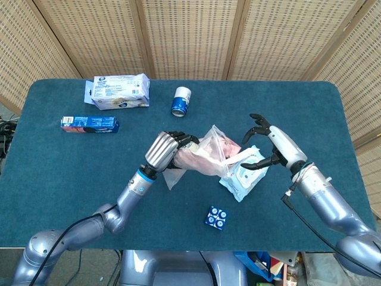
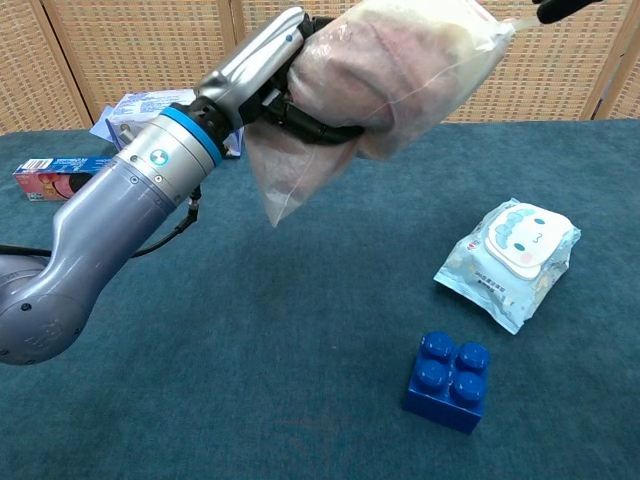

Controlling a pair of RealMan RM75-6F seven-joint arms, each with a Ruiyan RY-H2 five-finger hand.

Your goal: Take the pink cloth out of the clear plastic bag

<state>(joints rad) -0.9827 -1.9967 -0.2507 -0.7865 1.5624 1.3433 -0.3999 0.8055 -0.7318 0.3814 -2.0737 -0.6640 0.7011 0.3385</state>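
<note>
My left hand grips the clear plastic bag and holds it in the air above the table's middle. In the chest view the same left hand wraps the clear plastic bag from the left, the bag's loose corner hanging down. The pink cloth is bunched inside, and the bag's mouth points right. My right hand is open, fingers spread, just right of the bag's mouth. Only a dark fingertip of it shows in the chest view.
A wet-wipes pack lies below the bag's mouth and a blue brick nearer the front edge. A can, a white box and a blue-red carton sit at the back left.
</note>
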